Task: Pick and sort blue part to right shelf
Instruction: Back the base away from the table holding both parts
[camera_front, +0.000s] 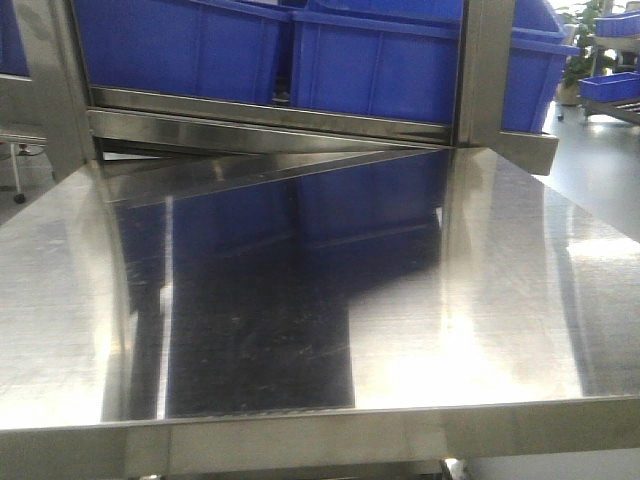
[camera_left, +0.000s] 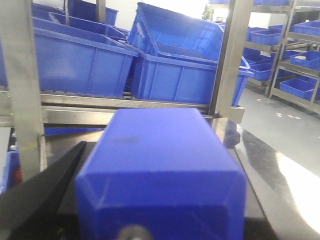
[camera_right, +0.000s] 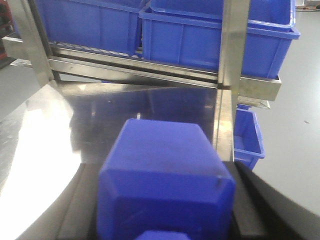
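Blue part (camera_left: 160, 175) close against the lens, filling the lower centre of the left wrist view, pinched between the dark fingers (camera_left: 45, 200) of the left gripper (camera_left: 160, 150). Much the same in the right wrist view: second blue part (camera_right: 165, 185) at lower centre, clamped in the right gripper (camera_right: 162, 167), dark fingers against both its sides. Neither arm visible in the front view.

Judged to be the carry step: both parts held over the steel table (camera_front: 300, 330), neither yet sorted. Across the top of every frame, the right shelf (camera_front: 270, 130), front rail low, large blue bins (camera_front: 380, 60) behind it. Next move likely to call for raising a part over rail and bin rim, then letting go inside.

In the way: upright post (camera_front: 485, 70) at upper right of the front view; tilted bin (camera_left: 175, 35) at upper centre of the left wrist view, leaning on its neighbour. Further off, more racks (camera_left: 295, 50) at upper right, and a small bin (camera_right: 247, 135) low at right of the right wrist view.
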